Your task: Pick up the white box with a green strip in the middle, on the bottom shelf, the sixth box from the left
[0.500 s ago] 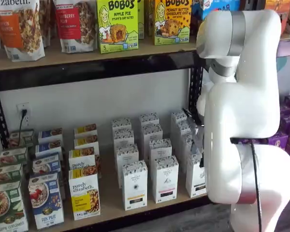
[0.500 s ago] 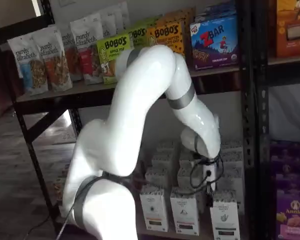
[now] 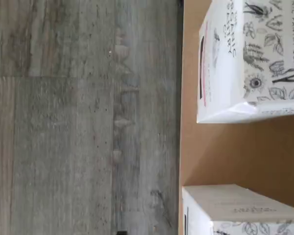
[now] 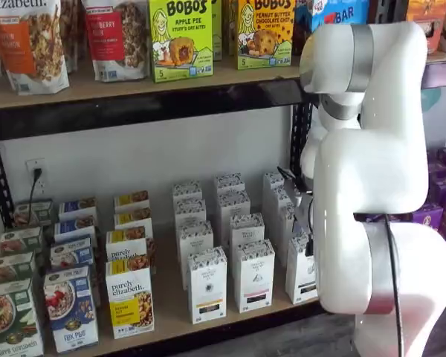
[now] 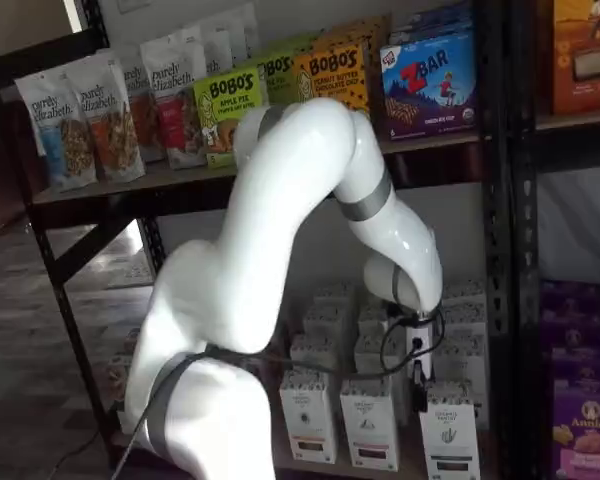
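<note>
Now my gripper (image 5: 418, 372) hangs low over the bottom shelf (image 4: 171, 297), and its fingers are spread wide with nothing in them. Just beside it, right at the front, stands the white box (image 5: 450, 438). More white boxes (image 5: 330, 325) stand in rows behind it.

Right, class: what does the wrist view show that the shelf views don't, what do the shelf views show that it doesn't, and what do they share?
Only the wrist view: the flower drawings and lettering on a white carton, seen close up, with a thin pink line on its face. Only the shelf views: the white arm, and the Bobo's boxes and granola bags above. Both: the bottom shelf with its tan board and white cartons standing on it.
</note>
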`<move>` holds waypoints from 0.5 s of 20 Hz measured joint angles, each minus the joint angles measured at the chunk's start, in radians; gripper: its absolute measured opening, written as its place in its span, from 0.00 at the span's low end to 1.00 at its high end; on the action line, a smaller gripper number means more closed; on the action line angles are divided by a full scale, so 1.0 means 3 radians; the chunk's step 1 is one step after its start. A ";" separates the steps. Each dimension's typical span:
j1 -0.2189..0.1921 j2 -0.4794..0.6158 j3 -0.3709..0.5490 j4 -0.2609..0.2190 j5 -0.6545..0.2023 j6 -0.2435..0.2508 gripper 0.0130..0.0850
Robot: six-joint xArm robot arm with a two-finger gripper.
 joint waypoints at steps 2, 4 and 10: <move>0.0001 0.0054 -0.0048 -0.0007 -0.0029 0.0005 1.00; -0.0003 0.0120 -0.0114 -0.0030 -0.0051 0.0022 1.00; -0.0005 0.0312 -0.0347 -0.0090 -0.0033 0.0075 1.00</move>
